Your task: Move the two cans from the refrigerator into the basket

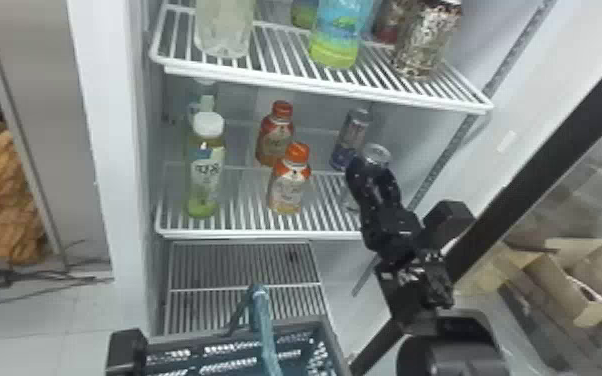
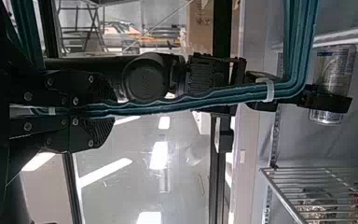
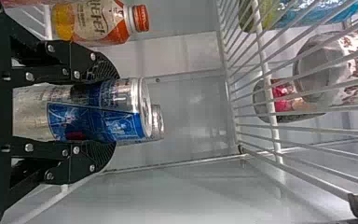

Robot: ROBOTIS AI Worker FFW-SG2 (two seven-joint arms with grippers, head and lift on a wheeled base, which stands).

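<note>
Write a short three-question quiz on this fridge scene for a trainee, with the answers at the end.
1. Multiple choice: What do the fingers of the right gripper close around?
A) the white-capped bottle
B) the nearer can
C) the clear bottle on the upper shelf

2. Fill in the blank: The left gripper holds the teal ______ of the basket.

3. Count: In the head view, how many orange-capped bottles stand on the same shelf as the farther can?

Key: 1. B; 2. handle; 3. two
</note>
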